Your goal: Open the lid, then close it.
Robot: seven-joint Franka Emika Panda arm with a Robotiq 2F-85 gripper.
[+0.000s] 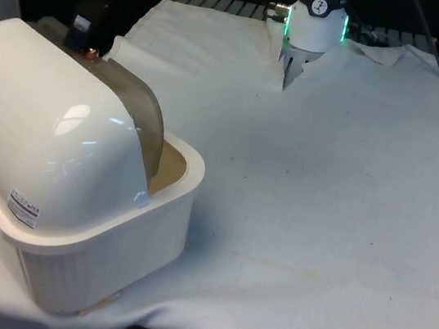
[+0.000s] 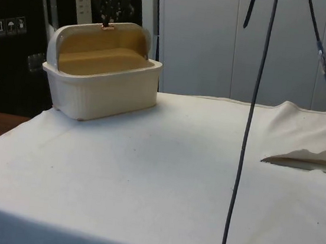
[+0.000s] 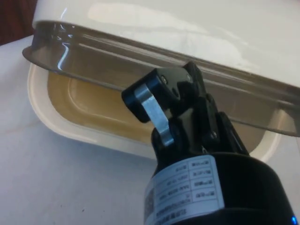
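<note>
Bread box (image 1: 71,217) sits at the table (image 1: 317,229) edge, lid (image 1: 132,110) rolled up; gripper (image 2: 109,17) at the lid's rim, jaws' grip I can't tell; a slip could let the lid drop

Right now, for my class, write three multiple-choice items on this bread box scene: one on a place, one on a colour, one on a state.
1. Where does the bread box stand in the front view?
A. near left of the table
B. far right corner
C. centre
2. What colour is the box's inside?
A. blue
B. tan
C. black
3. How is the translucent lid?
A. fully shut
B. taken off, lying on the cloth
C. rolled back, the box open

Answers:
1 A: it sits at the front view's near left, on the white cloth.
2 B: the side view shows a tan interior.
3 C: the lid is up under the shell, with the gripper at its edge.
</note>
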